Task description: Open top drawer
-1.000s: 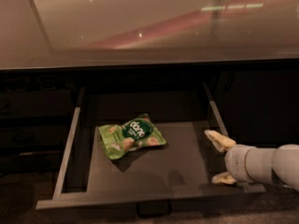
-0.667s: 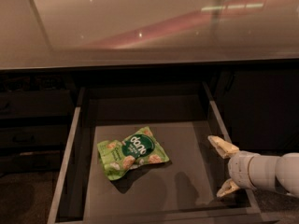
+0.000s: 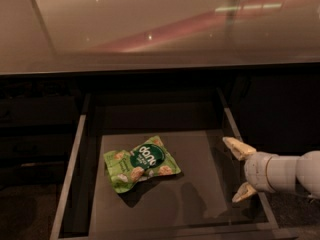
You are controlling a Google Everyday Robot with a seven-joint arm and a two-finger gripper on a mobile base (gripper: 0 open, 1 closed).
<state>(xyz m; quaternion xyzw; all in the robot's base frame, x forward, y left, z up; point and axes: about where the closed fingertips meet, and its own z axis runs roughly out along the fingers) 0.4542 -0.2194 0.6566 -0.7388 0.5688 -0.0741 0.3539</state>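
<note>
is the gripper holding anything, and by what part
Nothing is held. The gripper is open at the right side of the top drawer; the green snack bag lies untouched inside.

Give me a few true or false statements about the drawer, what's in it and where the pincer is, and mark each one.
1. The drawer stands open. True.
2. A red can lies in the drawer. False: a green snack bag lies flat on its floor.
3. The pincer is at the drawer's left side. False: it is at the right side, by the right rail.
4. The pincer's fingers are spread and hold nothing. True.
5. The pincer touches the bag. False: bare drawer floor shows between them.
</note>
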